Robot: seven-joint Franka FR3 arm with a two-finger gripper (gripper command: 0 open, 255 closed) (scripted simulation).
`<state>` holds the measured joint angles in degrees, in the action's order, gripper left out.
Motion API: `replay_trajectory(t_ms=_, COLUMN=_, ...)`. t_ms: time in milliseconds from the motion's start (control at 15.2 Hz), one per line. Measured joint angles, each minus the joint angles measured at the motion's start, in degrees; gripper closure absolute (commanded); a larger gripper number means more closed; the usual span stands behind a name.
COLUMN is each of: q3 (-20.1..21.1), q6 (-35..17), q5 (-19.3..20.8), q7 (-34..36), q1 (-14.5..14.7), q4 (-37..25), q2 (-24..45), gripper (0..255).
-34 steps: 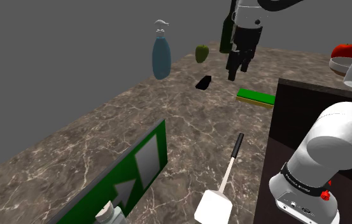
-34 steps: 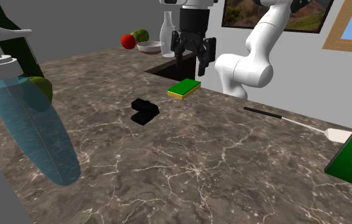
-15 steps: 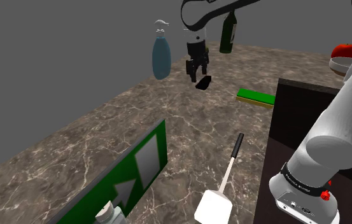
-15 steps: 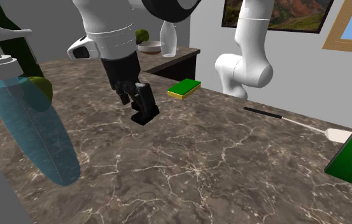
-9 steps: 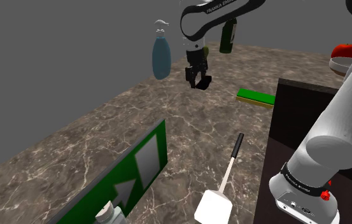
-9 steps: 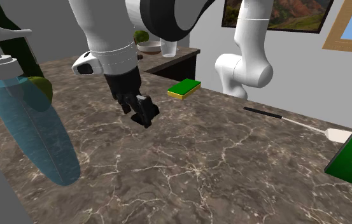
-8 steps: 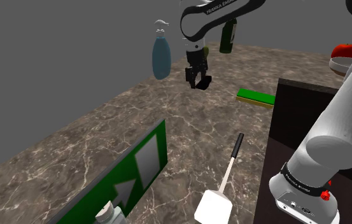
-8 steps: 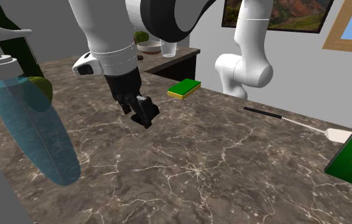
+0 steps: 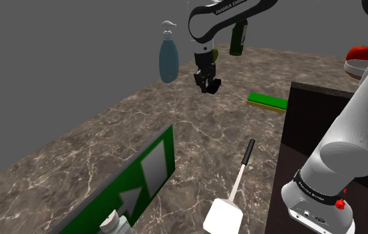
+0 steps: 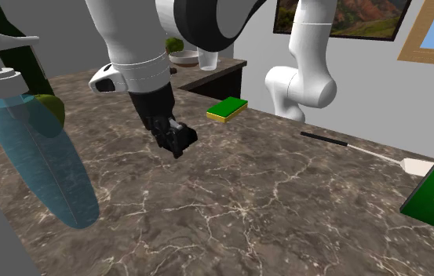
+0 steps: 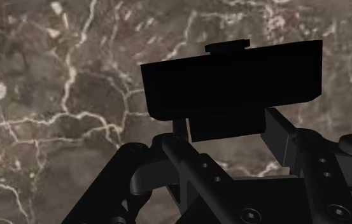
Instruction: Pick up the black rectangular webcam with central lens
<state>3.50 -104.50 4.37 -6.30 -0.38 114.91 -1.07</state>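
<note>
The tool (image 10: 169, 133) is closed on the black webcam (image 11: 232, 79), near the green sponge (image 10: 227, 108). It seems to pinch only a small part, so the webcam could slip and fall.

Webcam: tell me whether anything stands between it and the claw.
Nothing visible does. The black webcam sits between the claw fingers, which clasp it over the marble counter. The green sponge and the blue spray bottle stand apart from it.
</note>
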Motion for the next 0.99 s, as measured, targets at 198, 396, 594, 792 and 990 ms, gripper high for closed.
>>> replay_trajectory(t_ms=198, q3=0.0, q6=0.3, q5=0.0, q7=0.0, q1=0.0, q4=-0.1, q2=-0.1, gripper=255)
replay_trajectory(t_ms=396, q3=-0.1, q6=2.3, q5=0.0, q7=-0.1, q1=-0.1, q4=-1.8, q2=-0.4, gripper=255)
replay_trajectory(t_ms=594, q3=-0.1, q6=4.6, q5=-0.1, q7=-0.4, q1=-0.1, q4=-3.4, q2=-0.9, gripper=255)
replay_trajectory(t_ms=792, q3=-0.1, q6=6.8, q5=-0.1, q7=-0.5, q1=-0.1, q4=-5.4, q2=-1.2, gripper=255)
replay_trajectory(t_ms=990, q3=0.0, q6=9.0, q5=-0.2, q7=-0.6, q1=0.0, q4=-7.3, q2=-1.5, gripper=255)
